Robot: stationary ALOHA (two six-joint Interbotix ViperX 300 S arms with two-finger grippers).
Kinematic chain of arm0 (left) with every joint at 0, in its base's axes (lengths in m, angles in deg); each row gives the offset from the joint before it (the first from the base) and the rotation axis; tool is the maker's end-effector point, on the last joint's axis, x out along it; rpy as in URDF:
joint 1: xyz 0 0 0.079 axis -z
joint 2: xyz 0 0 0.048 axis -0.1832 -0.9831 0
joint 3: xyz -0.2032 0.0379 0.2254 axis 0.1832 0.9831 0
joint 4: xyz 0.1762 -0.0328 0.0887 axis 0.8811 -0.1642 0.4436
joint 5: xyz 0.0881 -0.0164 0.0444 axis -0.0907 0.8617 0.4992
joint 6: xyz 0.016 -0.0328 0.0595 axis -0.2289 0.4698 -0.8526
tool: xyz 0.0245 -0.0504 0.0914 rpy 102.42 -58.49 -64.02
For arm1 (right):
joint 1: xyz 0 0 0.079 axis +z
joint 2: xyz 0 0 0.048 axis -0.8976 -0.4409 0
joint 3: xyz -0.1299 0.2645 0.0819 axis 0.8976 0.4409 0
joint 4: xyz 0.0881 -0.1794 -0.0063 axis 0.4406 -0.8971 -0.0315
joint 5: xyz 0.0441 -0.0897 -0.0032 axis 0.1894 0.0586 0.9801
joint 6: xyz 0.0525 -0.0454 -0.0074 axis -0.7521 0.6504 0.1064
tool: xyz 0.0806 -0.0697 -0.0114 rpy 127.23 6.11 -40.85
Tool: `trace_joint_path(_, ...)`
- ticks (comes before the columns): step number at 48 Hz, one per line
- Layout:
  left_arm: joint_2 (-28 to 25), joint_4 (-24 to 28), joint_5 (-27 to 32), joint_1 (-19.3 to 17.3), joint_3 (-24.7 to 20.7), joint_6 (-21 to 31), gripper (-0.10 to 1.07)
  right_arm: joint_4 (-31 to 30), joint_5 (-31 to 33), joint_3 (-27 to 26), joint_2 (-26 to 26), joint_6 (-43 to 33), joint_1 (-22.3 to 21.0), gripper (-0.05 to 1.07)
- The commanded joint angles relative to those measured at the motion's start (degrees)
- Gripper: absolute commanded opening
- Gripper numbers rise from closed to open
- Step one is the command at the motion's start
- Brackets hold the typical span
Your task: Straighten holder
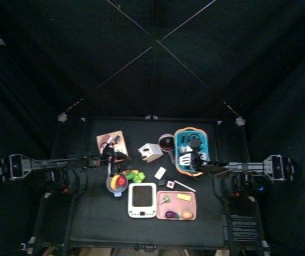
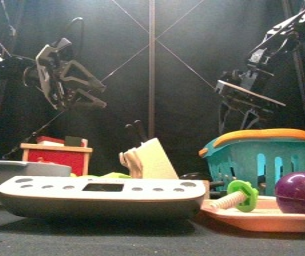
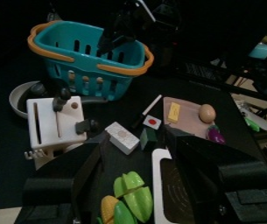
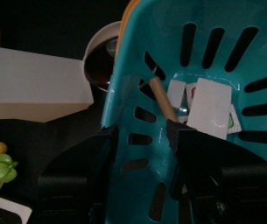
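Black table [image 1: 95, 215]: crowded with small things in the middle; one arm comes in from each side.
Teal plastic basket with an orange rim [image 3: 94, 74]: stands on the right half of the table and is the largest thing there. Only the right wrist view looks inside, where a white card, a wooden stick and a second card with a coloured picture lie.
White slab-shaped device with a row of buttons and a small display: lies nearest the front camera, where it hides much of the table behind it.
White block-shaped holder [image 3: 53, 122]: this is the task's thing. It sits just beside the basket, on the side toward the table's middle. The top view shows it skewed against the table's edges, so it is probably not yet straightened. The front view shows only its tan side.
Left gripper [image 3: 142, 157]: jaws spread and empty. It hangs by the wood-topped red box, apart from the holder, and is likely waiting.
Right gripper [image 4: 147, 149]: jaws parted, one on either side of the basket's wall. Whether they touch the wall cannot be told. It is the gripper nearer the holder.
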Motion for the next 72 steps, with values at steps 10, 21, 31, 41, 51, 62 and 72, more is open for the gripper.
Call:
trace_joint_path(10, -3.8, -15.6, 4.7, -3.5, -1.8, -0.4, 0.87, -14.6, -16.1, -6.9, -9.3, 0.1, 1.2, 0.64)
trace_joint_path(21, -13.9, -30.4, 4.6, -5.8, -10.0, -3.8, 0.48, -11.2, -20.9, -5.9, -15.6, -0.4, 0.6, 0.32)
trace_joint_path(31, -22.1, -30.2, 9.5, -6.6, -17.1, -3.8, 0.25, -9.7, -20.9, -8.4, -21.5, -0.9, -2.8, 0.3)
trace_joint_path(41, -23.6, -30.3, 13.1, -6.6, -19.1, -3.7, 0.25, -6.9, -20.3, -12.2, -29.2, 0.0, -5.8, 0.29)
trace_joint_path(51, -23.3, -30.1, 15.6, -6.4, -18.5, -3.8, 0.25, -6.9, -17.2, -13.5, -29.0, -0.1, -5.9, 0.3)
trace_joint_path(62, -23.1, -30.1, 16.3, -5.2, -19.7, -3.8, 0.25, -6.9, -11.3, -14.5, -26.8, -0.3, -4.1, 0.3)
trace_joint_path(72, -22.4, -30.1, 19.2, -2.7, -19.9, -3.8, 0.25, -7.8, -11.1, -17.1, -29.1, -0.3, -4.3, 0.3)
